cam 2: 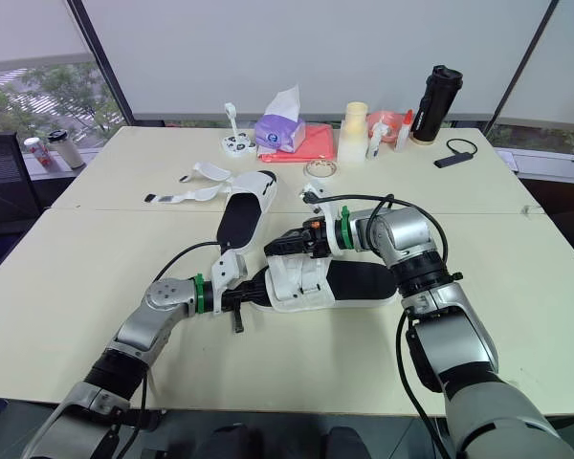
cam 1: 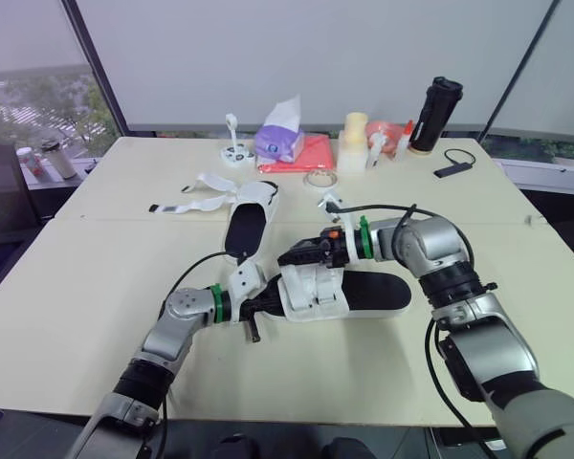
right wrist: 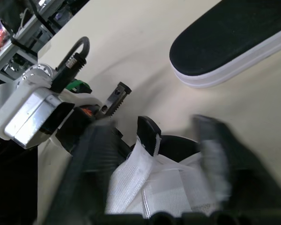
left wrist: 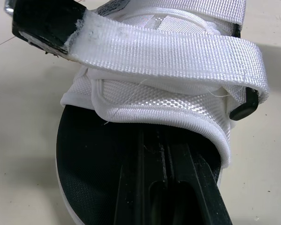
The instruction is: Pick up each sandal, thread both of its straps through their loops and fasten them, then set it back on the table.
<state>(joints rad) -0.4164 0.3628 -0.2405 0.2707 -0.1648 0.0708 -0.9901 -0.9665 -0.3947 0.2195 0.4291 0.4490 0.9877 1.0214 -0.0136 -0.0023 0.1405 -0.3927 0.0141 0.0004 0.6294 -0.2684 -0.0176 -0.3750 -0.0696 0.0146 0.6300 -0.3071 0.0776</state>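
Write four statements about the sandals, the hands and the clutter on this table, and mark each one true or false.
1. Both hands are at the near sandal. True: the left hand and the right hand both meet it.
2. The far sandal has its straps fastened. False: its straps lie spread open on the table.
3. A purple tissue pack sits on a red cloth. True.
4. The black bottle lies on its side. False: it stands upright at the far edge.
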